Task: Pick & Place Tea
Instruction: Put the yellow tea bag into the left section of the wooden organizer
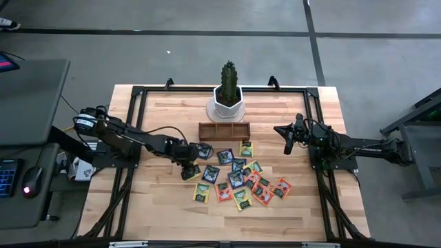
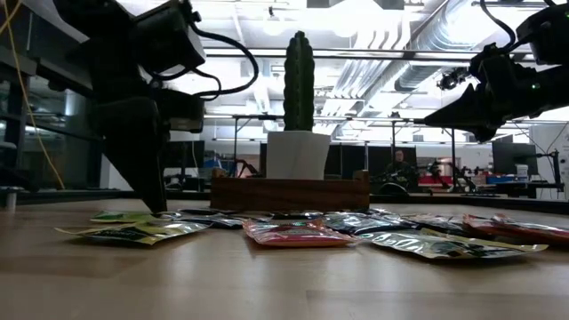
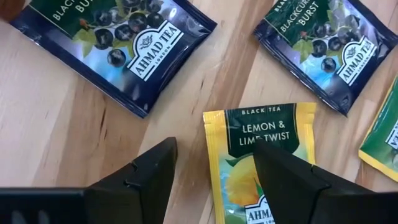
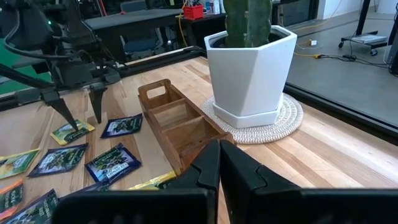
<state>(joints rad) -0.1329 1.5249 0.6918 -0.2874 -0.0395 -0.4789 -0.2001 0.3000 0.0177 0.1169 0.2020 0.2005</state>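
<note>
Straddling yellow lemon-lime sachet (image 3: 261,162) | left gripper (image 3: 214,177) fingers apart | right gripper (image 4: 219,167) closed, empty

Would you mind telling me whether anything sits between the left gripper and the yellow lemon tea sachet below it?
Nothing visible does. The left gripper is open directly over the yellow lemon sachet, with bare table beside it; the neighbouring dark blue sachets lie clear of it.

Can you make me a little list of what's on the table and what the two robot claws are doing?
Tea: many sachets scattered on table
Tray: wooden tray, three compartments empty
Plant: cactus in white pot behind tray
Left claw: open, down over yellow lemon sachet
Right claw: shut, empty, raised right of tray
</note>
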